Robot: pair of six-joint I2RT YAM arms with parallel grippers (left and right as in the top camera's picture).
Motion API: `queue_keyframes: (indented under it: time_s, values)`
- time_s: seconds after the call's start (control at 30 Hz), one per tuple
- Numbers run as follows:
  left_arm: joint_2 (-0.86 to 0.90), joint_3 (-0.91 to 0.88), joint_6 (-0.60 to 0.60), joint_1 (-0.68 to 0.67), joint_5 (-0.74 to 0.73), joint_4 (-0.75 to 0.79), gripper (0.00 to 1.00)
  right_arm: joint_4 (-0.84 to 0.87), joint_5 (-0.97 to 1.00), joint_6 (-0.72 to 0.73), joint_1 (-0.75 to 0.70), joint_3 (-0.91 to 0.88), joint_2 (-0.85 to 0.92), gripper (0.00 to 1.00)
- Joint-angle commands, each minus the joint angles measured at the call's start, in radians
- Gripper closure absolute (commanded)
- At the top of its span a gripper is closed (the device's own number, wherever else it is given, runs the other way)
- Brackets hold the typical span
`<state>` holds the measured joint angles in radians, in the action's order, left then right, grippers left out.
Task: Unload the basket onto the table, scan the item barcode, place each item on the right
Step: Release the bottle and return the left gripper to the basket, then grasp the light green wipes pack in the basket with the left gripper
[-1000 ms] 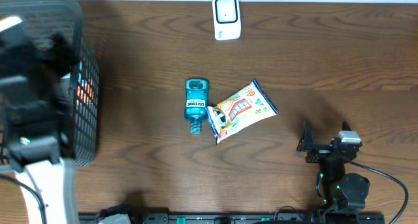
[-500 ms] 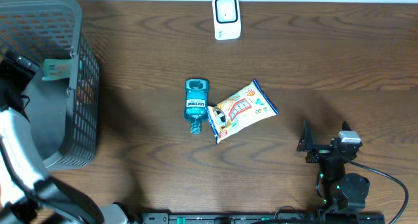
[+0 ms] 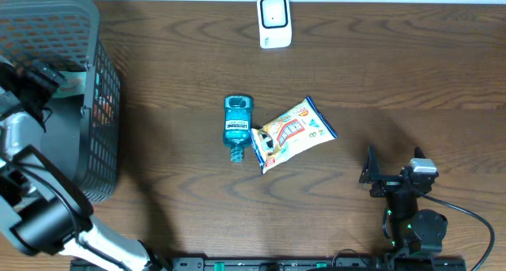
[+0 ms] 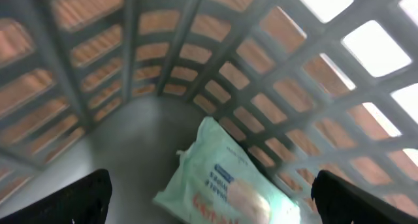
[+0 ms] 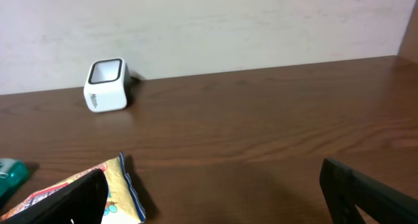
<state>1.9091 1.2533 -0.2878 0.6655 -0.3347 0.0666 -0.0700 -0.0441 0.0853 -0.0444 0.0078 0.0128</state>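
1. Swinging clear of its earlier spot, the left arm no longer blurs across most of the basket (image 3: 93, 105) as it did a second ago. You now find the left hand (image 3: 41, 78) over the basket's left inner side, the arm trailing off toward the near left corner of the worktop (image 3: 174, 58).
2. Note the left hand released, its fingers spread wide and grasping nothing. In its wrist view the two fingertips (image 4: 62, 199) sit in the lower corners, and mesh wall fills the picture above.
3. A pale green pack (image 4: 225, 185) lies tilted on the basket floor, against the foot of the mesh wall. It appears below and between the left hand's spread fingers, and they are not touching it.
4. At mid-worktop you see the mouthwash bottle (image 3: 237, 127) lying on its side, cap end toward the near edge.
5. The snack bag (image 3: 294, 133) lies flat just to the bottle's right, its lower left corner against the bottle.
6. The scanner (image 3: 274, 21) stands at the far edge, well apart from both items. Neither item faces it.
7. The right hand (image 3: 393, 165) rests at the near right of the worktop, likewise released and empty. It, the bottle, the bag and the scanner all sit where they were a second ago.
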Motion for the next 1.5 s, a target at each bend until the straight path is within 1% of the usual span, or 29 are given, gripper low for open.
queue_keyframes:
  time_s: [0.0, 0.13, 0.17, 0.23, 0.3, 0.37, 0.53, 0.77, 0.83, 0.87, 0.93, 0.97, 1.1, 1.3, 1.47]
  values:
    - [0.061, -0.001, 0.089, -0.028, -0.017, 0.06, 0.02, -0.002, 0.009, -0.016, -0.004, -0.002, -0.002, 0.01]
    - [0.112, -0.001, 0.325, -0.063, -0.006, 0.084, 0.02, -0.002, 0.009, -0.016, -0.004, -0.002, -0.002, 0.01]
    - [0.127, -0.001, 0.374, -0.074, 0.019, 0.088, 0.02, -0.002, 0.009, -0.016, -0.004, -0.002, -0.002, 0.01]
    - [0.157, -0.001, 0.456, -0.093, 0.059, 0.108, 0.02, -0.002, 0.009, -0.016, -0.004, -0.002, -0.002, 0.01]
    - [0.188, -0.001, 0.536, -0.108, 0.058, 0.13, 0.02, -0.002, 0.009, -0.016, -0.004, -0.002, -0.002, 0.01]
    - [0.217, -0.001, 0.58, -0.117, 0.059, 0.151, 0.02, -0.002, 0.009, -0.016, -0.004, -0.002, -0.002, 0.01]
    - [0.259, -0.001, 0.582, -0.122, 0.059, 0.166, 0.02, -0.002, 0.009, -0.016, -0.004, -0.002, -0.002, 0.01]
    - [0.262, -0.001, 0.552, -0.118, 0.059, 0.082, 0.02, -0.002, 0.009, -0.016, -0.004, -0.002, -0.002, 0.01]
    - [0.262, -0.001, 0.552, -0.118, 0.059, 0.045, 0.14, -0.002, 0.008, -0.016, -0.004, -0.002, -0.002, 0.01]
    - [0.262, -0.001, 0.552, -0.118, 0.059, 0.03, 0.23, -0.002, 0.009, -0.016, -0.004, -0.002, -0.002, 0.01]
    - [0.257, -0.001, 0.552, -0.118, 0.059, 0.001, 0.36, -0.002, 0.009, -0.016, -0.004, -0.002, -0.002, 0.01]
    - [0.253, -0.001, 0.547, -0.118, 0.06, -0.007, 0.38, -0.002, 0.009, -0.016, -0.004, -0.002, -0.002, 0.01]
    - [0.204, -0.001, 0.459, -0.114, 0.059, -0.005, 0.45, -0.002, 0.009, -0.016, -0.004, -0.002, -0.002, 0.01]
    - [0.044, -0.001, 0.331, -0.105, 0.059, 0.021, 0.46, -0.002, 0.009, -0.016, -0.004, -0.002, -0.002, 0.01]
    - [-0.156, -0.001, 0.323, -0.105, 0.06, 0.013, 0.46, -0.002, 0.009, -0.016, -0.004, -0.002, -0.002, 0.01]
